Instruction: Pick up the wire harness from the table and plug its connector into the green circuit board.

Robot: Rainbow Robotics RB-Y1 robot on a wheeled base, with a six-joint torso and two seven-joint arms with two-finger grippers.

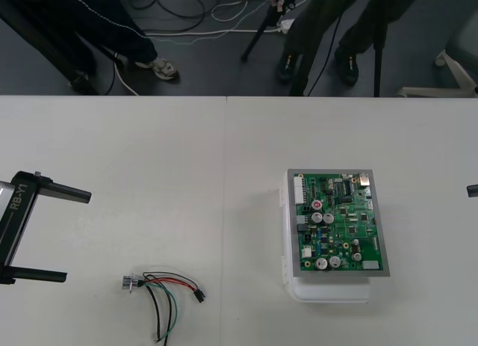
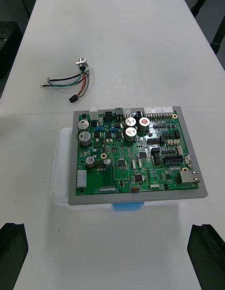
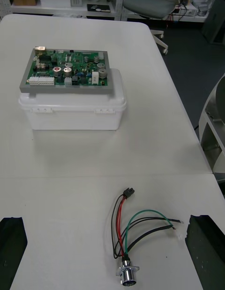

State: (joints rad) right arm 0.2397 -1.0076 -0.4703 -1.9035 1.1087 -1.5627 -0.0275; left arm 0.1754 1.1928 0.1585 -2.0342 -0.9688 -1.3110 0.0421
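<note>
The wire harness (image 1: 160, 290) lies loose on the table near the front edge, its black plug (image 1: 199, 295) pointing toward the board and its metal socket (image 1: 128, 283) at the left end. The green circuit board (image 1: 336, 223) sits on its white base (image 1: 328, 292) to the right, with nothing plugged in from the harness. My left gripper (image 1: 78, 235) waits open at the table's left side, a little left of the harness. In the left wrist view the harness (image 3: 136, 224) lies between the open fingers (image 3: 11, 234). At the far right edge sits my right gripper (image 1: 472, 190); its fingers (image 2: 206, 243) stand wide apart before the board (image 2: 133, 152).
A seam (image 1: 225, 181) runs down the middle of the table between the harness and the board. Beyond the far edge (image 1: 239, 97) lies dark floor with cables and stand legs. The board on its white base stands between my grippers.
</note>
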